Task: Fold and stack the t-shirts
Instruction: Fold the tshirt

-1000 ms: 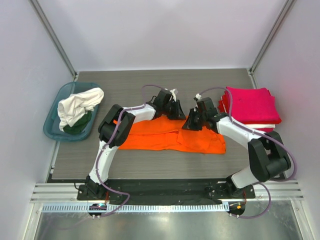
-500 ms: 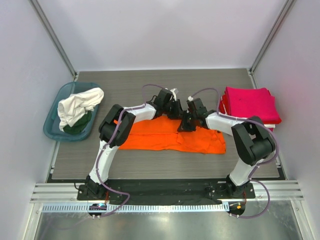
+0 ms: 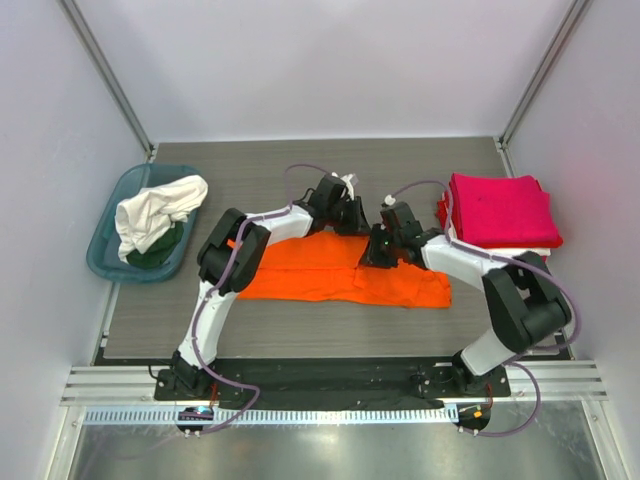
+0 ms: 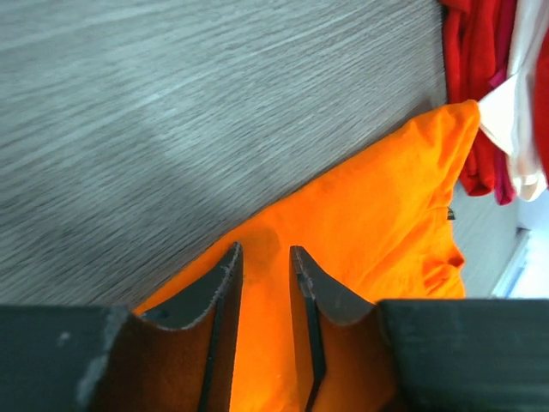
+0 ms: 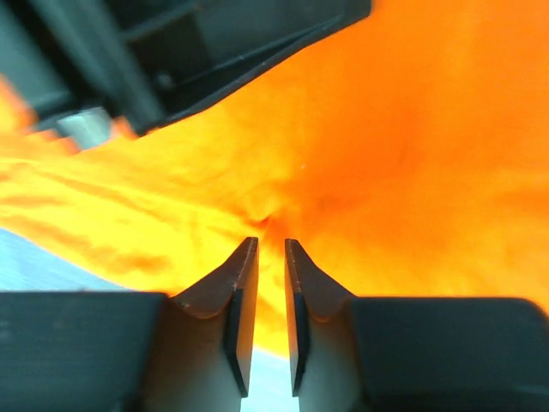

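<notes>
you've a folded magenta-red cloth t-shirt stack [image 3: 500, 208] at the grey worktop's [image 3: 250, 170] right; the bright orange collared t-shirt [image 3: 330, 280] lies mid-worktop, seemingly part-folded, both arms' jaws narrowly apart over it, gripping nothing; the crumpled white t-shirt [image 3: 160, 205] and dark green t-shirt [image 3: 160, 250] wait in the teal plastic tub [image 3: 100, 245].

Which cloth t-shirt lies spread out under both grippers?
The bright orange cloth t-shirt; the magenta-red t-shirt sits folded at right, the white t-shirt crumpled in the teal plastic tub.
</notes>
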